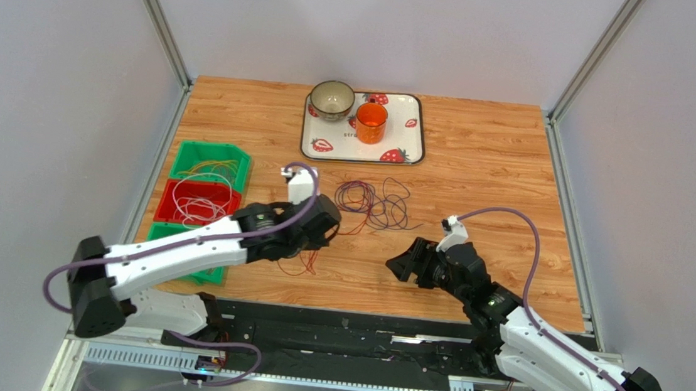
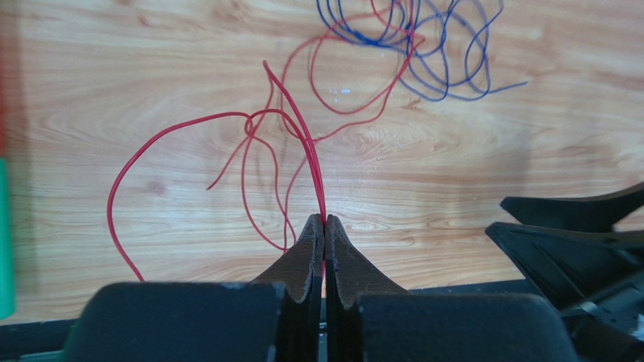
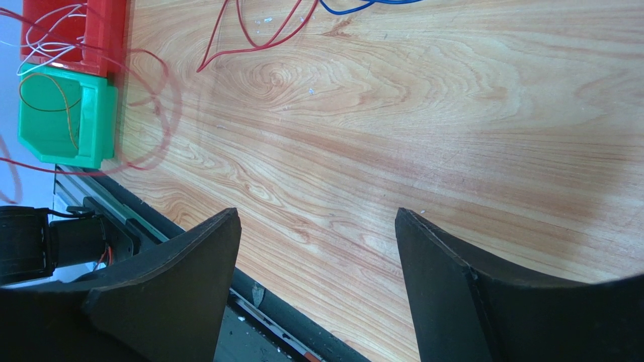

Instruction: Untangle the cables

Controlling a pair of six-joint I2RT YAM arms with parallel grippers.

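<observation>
My left gripper [image 2: 324,220] is shut on a thin red cable [image 2: 306,139], pinched at the fingertips. The cable's loose loops spread over the wood ahead of the fingers. Its far end still crosses into a coil of dark purple cable [image 2: 442,72]. From above, the left gripper [image 1: 325,228] sits just left of the purple coil [image 1: 375,203], with red strands [image 1: 306,260] hanging below it. My right gripper [image 1: 406,260] is open and empty, low over bare wood [image 3: 317,219], right of the red strands and below the coil.
A green bin [image 1: 216,159], a red bin [image 1: 198,203] and another green bin stand in a column at the left edge, holding yellow, white and orange wires. A strawberry tray [image 1: 413,149] with a bowl [image 1: 332,100] and an orange cup [image 1: 370,122] stands at the back.
</observation>
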